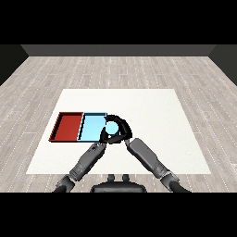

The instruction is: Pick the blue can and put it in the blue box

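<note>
The blue can is at the right edge of the light blue tray, and only part of it shows between black fingers. My right hand arches over the can from the right and is curled round it. I cannot tell whether the can hangs above the tray's rim or rests on it. My left hand lies just below the can, at the tray's near right corner, close against the right hand.
The red tray lies directly left of the light blue tray, sharing a wall with it. Both sit on the left half of the white table. Grey forearms come in from both lower corners.
</note>
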